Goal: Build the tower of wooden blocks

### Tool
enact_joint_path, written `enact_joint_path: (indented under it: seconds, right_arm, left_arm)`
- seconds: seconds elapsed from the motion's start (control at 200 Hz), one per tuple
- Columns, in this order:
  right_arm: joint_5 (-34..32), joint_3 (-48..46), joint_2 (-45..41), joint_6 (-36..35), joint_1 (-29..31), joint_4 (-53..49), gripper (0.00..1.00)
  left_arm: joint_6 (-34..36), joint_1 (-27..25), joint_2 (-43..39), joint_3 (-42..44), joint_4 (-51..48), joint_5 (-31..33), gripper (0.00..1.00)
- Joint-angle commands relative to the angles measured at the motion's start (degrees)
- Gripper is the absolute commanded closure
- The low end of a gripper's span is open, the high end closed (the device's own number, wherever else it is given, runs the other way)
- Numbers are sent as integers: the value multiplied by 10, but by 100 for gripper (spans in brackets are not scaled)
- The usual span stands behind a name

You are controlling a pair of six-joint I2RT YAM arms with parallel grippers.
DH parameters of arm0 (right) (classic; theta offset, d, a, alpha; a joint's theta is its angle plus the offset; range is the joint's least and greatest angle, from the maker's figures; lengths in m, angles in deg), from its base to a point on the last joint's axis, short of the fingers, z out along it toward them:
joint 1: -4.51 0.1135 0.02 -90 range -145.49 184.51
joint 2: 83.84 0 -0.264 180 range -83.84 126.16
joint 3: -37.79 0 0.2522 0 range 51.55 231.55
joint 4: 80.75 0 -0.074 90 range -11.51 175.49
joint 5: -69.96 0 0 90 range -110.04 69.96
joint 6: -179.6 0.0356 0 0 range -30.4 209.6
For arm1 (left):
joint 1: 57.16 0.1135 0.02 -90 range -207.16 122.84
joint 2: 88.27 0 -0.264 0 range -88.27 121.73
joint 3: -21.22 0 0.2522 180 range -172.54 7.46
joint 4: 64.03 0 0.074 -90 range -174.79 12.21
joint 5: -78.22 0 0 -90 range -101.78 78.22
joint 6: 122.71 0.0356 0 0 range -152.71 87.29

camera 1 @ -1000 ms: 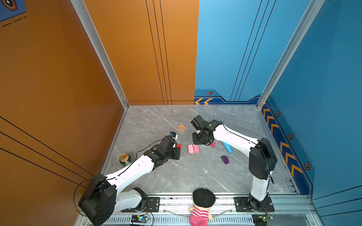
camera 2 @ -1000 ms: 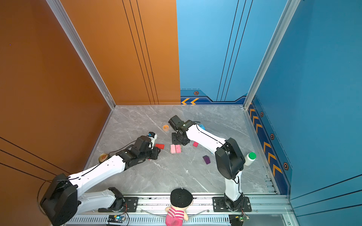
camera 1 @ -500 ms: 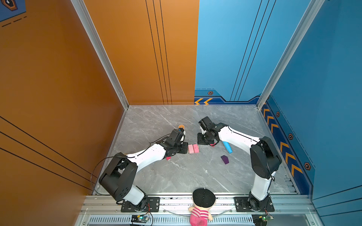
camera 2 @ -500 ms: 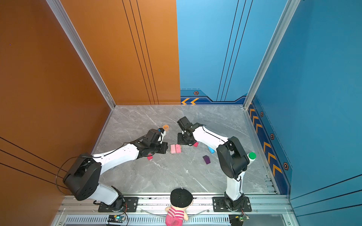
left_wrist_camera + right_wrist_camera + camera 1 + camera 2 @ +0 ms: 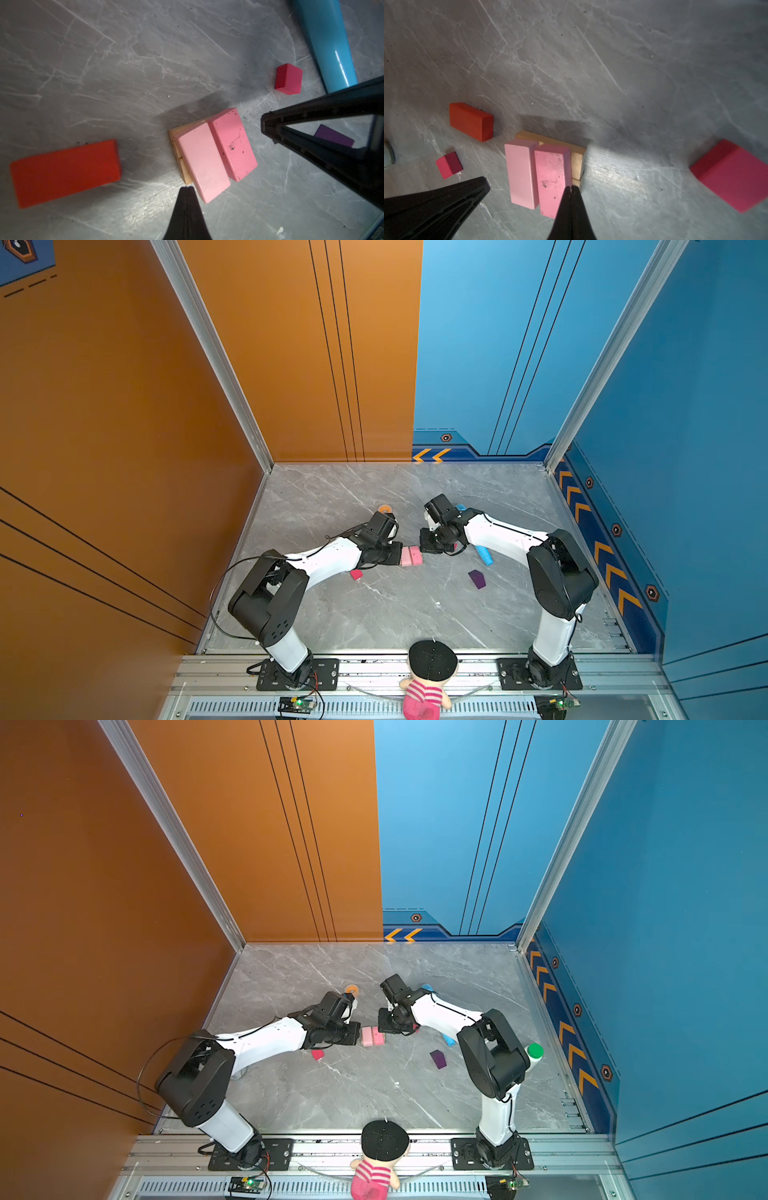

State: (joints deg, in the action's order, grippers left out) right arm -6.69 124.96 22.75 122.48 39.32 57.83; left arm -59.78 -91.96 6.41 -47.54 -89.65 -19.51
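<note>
A magenta cube (image 5: 356, 574) lies loose beside my left arm. My left fingers (image 5: 185, 194) are pinched together, empty, just beside the two pink bricks (image 5: 411, 556). These sit side by side on the tan slabs (image 5: 577, 158) in the middle of the bench (image 5: 395, 614). My right fingers (image 5: 569, 199) are likewise closed and empty at the bricks' opposite end. The purple piece (image 5: 477, 578) lies farther right.

Both top views are bright, evenly lit and sharp. My wrist views are dimmer, darkening toward the corners; pale glare lies on the floor (image 5: 612, 172) beside the pink bricks (image 5: 207, 160), which throw a soft shadow away from it. The red brick (image 5: 64, 172) near my left lens and the magenta cube (image 5: 733, 176) at my right view's edge are blurred.
</note>
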Motion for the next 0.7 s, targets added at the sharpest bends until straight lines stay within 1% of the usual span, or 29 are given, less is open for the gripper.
enact_joint_path:
  seconds: [0.0,0.696]
  right_arm:
    - [10,-11,-15,5,0,14,100]
    - [8,-21,-6,12,0,20,100]
  left_arm:
    - [3,5,12,-18,-18,-11,100]
    - [6,8,52,-36,-19,-27,100]
